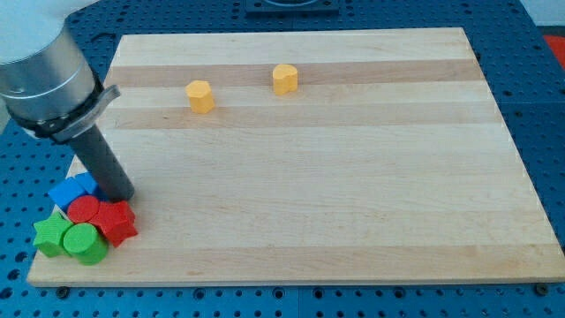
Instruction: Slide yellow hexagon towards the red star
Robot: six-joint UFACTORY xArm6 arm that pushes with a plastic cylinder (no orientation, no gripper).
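Note:
Two yellow blocks lie near the view's top. The left one looks like the yellow hexagon. The right one has a rounder shape I cannot make out. The red star lies in a tight cluster at the view's bottom left corner. My tip rests just above the red star, right of the blue block, and seems to touch the cluster. It is far from both yellow blocks, down and to their left.
The cluster also holds a red round block, a green star and a green round block, close to the wooden board's left and bottom edges.

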